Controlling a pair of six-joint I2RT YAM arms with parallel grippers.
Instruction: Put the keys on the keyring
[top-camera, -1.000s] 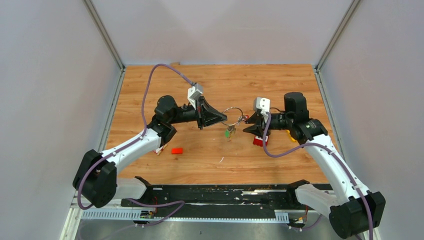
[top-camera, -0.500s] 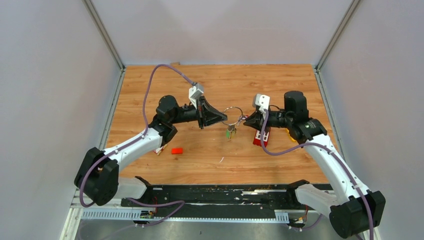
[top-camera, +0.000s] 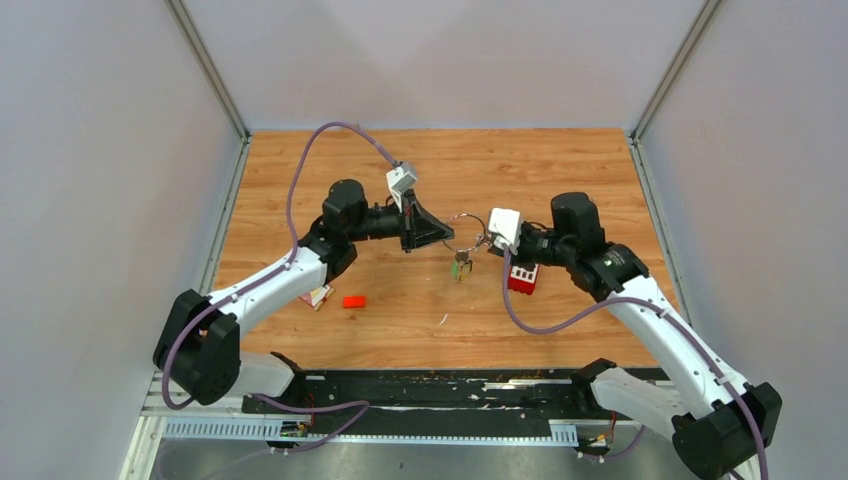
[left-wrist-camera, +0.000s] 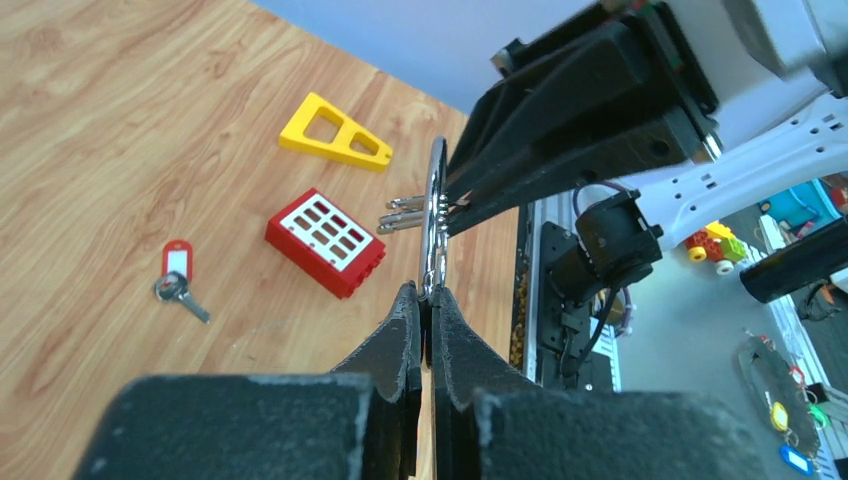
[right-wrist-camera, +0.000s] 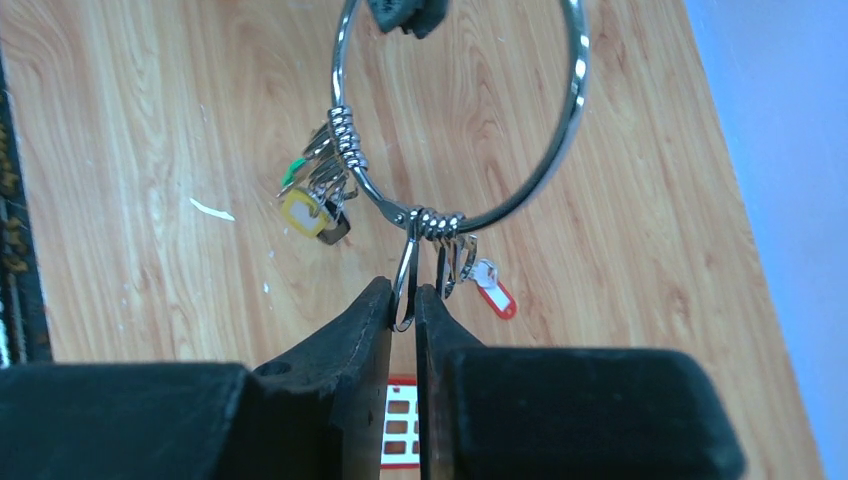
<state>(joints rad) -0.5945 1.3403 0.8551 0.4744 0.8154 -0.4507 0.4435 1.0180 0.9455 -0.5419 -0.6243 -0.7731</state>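
Silver keyring (right-wrist-camera: 577, 80) in left jaws, small metal loop (right-wrist-camera: 404, 280) in right jaws

Glossy metal keyring (right-wrist-camera: 578, 80), silvery metal keys (right-wrist-camera: 322, 185), matt black fingers (right-wrist-camera: 340, 345) — wood-grain table (right-wrist-camera: 150, 150)

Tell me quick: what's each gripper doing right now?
The left gripper: closed, pinching the keyring.
The right gripper: closed on a small metal loop hanging from the keyring.
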